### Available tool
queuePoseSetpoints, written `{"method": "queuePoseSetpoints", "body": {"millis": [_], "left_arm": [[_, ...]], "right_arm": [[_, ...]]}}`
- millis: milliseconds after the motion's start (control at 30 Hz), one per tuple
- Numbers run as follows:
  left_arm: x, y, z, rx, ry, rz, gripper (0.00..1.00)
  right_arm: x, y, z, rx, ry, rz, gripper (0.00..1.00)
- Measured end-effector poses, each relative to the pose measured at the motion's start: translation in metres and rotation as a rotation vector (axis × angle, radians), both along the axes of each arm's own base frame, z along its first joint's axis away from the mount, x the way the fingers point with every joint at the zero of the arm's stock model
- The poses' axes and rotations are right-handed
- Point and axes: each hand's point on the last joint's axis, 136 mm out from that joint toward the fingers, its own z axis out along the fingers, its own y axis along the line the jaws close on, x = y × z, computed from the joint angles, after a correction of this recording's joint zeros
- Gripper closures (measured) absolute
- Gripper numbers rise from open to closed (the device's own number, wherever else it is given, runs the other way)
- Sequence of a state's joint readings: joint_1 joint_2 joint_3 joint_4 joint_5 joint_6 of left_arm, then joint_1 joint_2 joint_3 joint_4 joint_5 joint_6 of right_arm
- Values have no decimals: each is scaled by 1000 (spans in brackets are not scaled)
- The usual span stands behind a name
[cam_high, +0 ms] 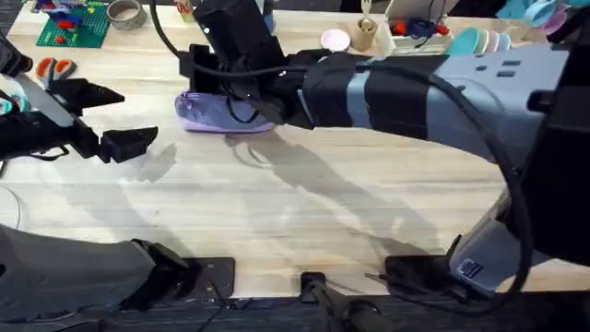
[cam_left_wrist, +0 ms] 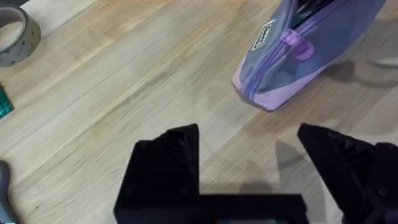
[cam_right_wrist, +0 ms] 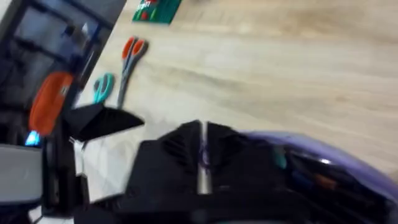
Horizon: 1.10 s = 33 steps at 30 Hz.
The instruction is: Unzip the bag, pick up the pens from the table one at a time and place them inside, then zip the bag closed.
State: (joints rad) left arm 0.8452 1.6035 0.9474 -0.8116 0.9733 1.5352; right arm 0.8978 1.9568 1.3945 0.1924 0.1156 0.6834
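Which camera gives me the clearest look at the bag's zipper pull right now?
Left wrist: the zipper pull sits unobstructed on the bag. Overhead, the right arm covers part of the bag. The right wrist view shows just a purple edge behind black fingers.

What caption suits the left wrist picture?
Open left gripper hovers over the table near the purple bag.

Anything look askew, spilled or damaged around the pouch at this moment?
Nothing stands out. The lavender pouch lies intact on the table, the right gripper over it, the open left gripper apart beside it.
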Motion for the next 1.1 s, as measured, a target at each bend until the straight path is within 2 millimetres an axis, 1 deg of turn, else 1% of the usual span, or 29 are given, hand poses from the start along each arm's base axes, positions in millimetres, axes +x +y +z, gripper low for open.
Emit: {"method": "queuePoseSetpoints", "body": {"millis": [133, 200, 267, 300, 333, 367, 500, 633, 667, 700, 767, 800, 1100], "left_arm": [[0, 0, 0, 0, 0, 0, 8], [0, 0, 0, 0, 0, 0, 8], [0, 0, 0, 0, 0, 0, 8], [0, 0, 0, 0, 0, 0, 8], [0, 0, 0, 0, 0, 0, 8], [0, 0, 0, 0, 0, 0, 8], [0, 0, 0, 0, 0, 0, 7], [0, 0, 0, 0, 0, 0, 8], [0, 0, 0, 0, 0, 0, 7], [0, 0, 0, 0, 0, 0, 7], [0, 0, 0, 0, 0, 0, 7], [0, 0, 0, 0, 0, 0, 7], [0, 0, 0, 0, 0, 0, 7]], "right_arm": [[-15, 2, -7, -26, 52, 70, 544], [-23, -1, -7, -45, 80, 90, 449], [-30, -6, -3, -67, 92, 111, 291], [-33, -8, 1, -75, 92, 119, 183], [-37, -10, 5, -85, 89, 130, 52], [-41, -12, 8, -95, 87, 139, 21], [-59, -18, 19, -133, 95, 174, 7], [-80, -18, 16, -178, 121, 211, 6], [-84, -17, 14, -185, 126, 220, 6], [-97, -11, 11, -208, 122, 257, 6], [-103, -8, 12, -215, 108, 280, 6], [-109, -4, 11, -233, 90, 300, 6], [-108, -5, 12, -238, 77, 298, 5]]}}
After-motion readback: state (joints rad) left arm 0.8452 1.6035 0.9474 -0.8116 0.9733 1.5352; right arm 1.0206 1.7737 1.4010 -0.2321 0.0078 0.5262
